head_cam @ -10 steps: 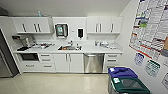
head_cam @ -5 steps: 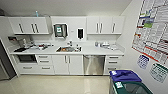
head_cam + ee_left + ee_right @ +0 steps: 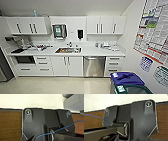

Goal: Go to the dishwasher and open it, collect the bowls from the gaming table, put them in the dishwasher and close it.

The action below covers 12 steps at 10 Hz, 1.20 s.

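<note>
Closer now, camera advanced on the kitchenette; dishwasher [image 3: 94,66] shut under the table [image 3: 100,52], right of the sink [image 3: 68,50]; approach step under way, handle next; end effector state cannot be told.

A long white countertop [image 3: 100,52] runs along the back wall, above white drawers and doors. A steel sink [image 3: 68,50] is set into it near the middle, with a small tap [image 3: 69,44] just behind. On its left end lie some cluttered items [image 3: 40,47] and a flat dark thing [image 3: 17,50], perhaps a tray. On the right part stand a few small pale containers [image 3: 105,45]. Below, the pale floor [image 3: 55,86] carries a bin with a blue lid [image 3: 126,78] and a green-edged bin [image 3: 132,89] beside it.
</note>
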Tool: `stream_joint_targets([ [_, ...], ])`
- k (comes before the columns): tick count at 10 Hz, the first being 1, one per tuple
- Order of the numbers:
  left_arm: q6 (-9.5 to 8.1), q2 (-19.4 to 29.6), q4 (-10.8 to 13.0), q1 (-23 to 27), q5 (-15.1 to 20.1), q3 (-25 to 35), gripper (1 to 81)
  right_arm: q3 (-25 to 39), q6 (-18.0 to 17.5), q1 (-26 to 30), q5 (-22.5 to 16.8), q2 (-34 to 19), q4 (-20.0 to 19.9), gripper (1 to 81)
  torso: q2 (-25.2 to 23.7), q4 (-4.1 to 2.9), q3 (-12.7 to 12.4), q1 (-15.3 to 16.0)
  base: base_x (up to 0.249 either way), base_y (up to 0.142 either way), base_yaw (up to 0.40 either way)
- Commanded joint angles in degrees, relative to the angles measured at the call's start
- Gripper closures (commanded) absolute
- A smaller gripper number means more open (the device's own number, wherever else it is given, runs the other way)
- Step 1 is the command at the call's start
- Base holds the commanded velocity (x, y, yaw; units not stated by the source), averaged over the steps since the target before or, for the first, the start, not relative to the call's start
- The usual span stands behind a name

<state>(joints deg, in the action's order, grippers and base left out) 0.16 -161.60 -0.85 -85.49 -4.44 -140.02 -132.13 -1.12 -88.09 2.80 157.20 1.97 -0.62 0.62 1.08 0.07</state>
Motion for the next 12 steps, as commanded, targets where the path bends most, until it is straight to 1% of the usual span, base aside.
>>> stream_joint_targets([
  [1, 0.36, 1.01, 0.59, 2.74, 2.86, 0.27, 1.0, 0.57, 0.15, 2.78, -3.07, -0.99, 0.57, 1.0, 0.0, 0.0, 0.0, 0.0, 0.133, 0.0, 0.0],
  [12, 0.28, 0.92, 0.59, 2.66, 2.86, 0.27, 1.0, 0.57, 0.24, 3.22, -3.15, -0.81, 0.66, 1.0, 0.0, 0.0, 0.02, 0.0, 0.12, 0.0, 0.0],
])
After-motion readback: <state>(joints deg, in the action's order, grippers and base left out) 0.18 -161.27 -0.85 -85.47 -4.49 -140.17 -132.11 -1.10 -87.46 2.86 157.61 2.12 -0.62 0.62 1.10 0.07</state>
